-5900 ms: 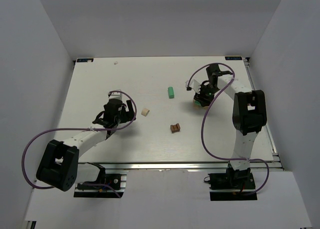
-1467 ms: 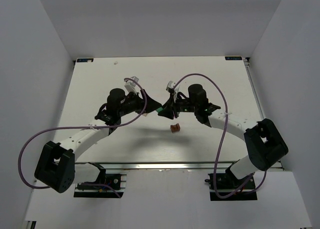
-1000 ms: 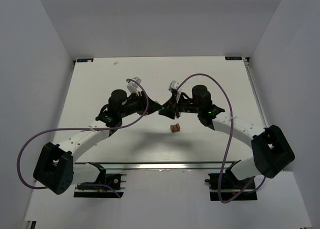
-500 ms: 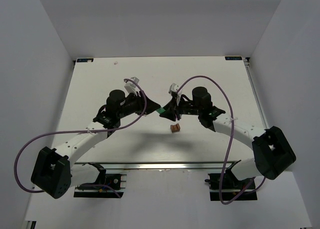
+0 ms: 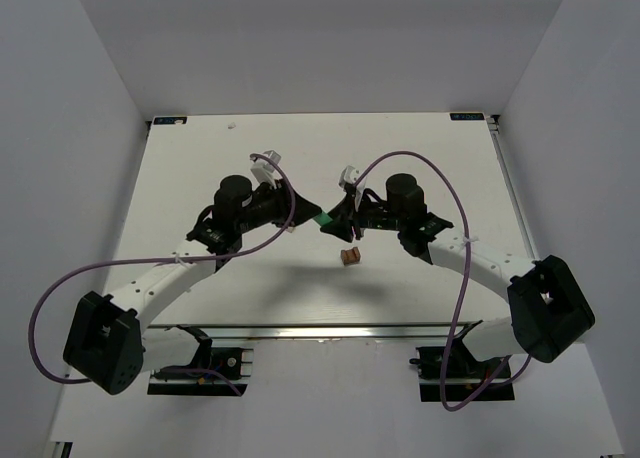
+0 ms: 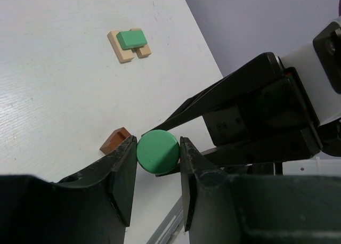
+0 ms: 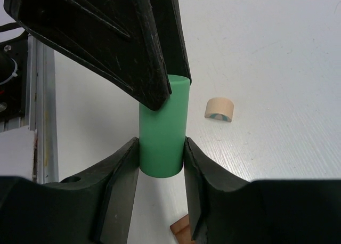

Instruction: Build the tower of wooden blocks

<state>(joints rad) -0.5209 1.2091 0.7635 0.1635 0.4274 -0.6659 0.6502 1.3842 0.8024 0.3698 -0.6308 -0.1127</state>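
at the middle of the table (image 5: pixel 180 158), lifted off its surface, the two arms meet tip to tip on one piece: the green cylinder (image 7: pixel 162 128). you can see the right gripper (image 7: pixel 161 153) pinching its lower half, one finger flat against each side. the left gripper (image 6: pixel 157 148) is closed across the other end, its dark fingers reaching in from the upper left of the right wrist frame. both hands are narrow and clamped on that one cylinder, so neither is free. i read this as a mid-air hand-over, probably to get a better grip angle for placing it. which arm is giving and which is taking, i cannot tell.

from the left wrist, the cylinder shows end-on, a round green face at frame centre between the fingers and touching both. down on the table at its lower left lies the dark brown notched block (image 6: pixel 115 141). well apart, in the upper left of that frame, a flat green block (image 6: pixel 131 39) sits on a tan block (image 6: pixel 120 55), likely the start of the tower. a tan half-round block (image 7: pixel 219 110) lies alone at centre right of the right wrist frame. one hand must let go before you can carry the cylinder to that stack.
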